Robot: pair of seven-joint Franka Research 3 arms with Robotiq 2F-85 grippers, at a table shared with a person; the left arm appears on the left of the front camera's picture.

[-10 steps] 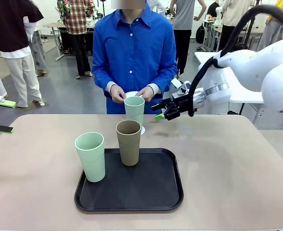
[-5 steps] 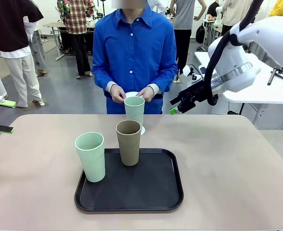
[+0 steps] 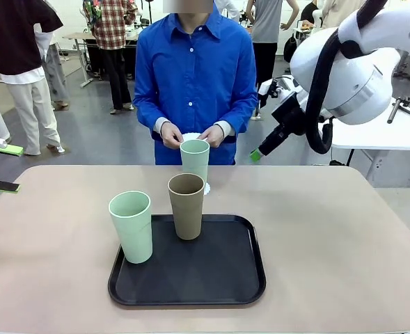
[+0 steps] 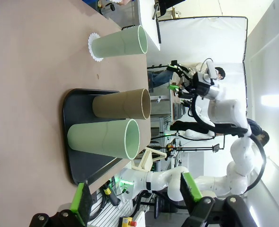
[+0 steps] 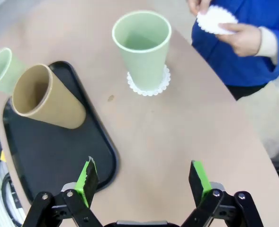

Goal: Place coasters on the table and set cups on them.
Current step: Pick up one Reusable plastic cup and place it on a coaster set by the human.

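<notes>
- Right fingers [image 5: 88,177] hang spread and empty above the surface's [image 3: 330,236] far side. The left fingers [image 4: 78,205] are also spread and empty.
- Best wait until the person lays down one of the held coasters [image 5: 216,18]. Then grip the brown cup [image 3: 186,205] mid-body, keep it upright and centre it.
- One mint cup [image 5: 144,47] stands on a lacy white coaster [image 5: 147,89]. The other mint cup [image 3: 131,226] is on the black tray [image 3: 218,278].

**White arms, black grippers, green pads**

The right arm [image 3: 372,62] is glossy white and bulbous, with a silver ring at one joint and a thick black cable [image 3: 314,83] looping along it. The right gripper [image 5: 144,177] is black, with round screws at its knuckles. Its fingers [image 5: 88,182] carry bright green pads. The left gripper [image 4: 134,201] looks alike.
</notes>
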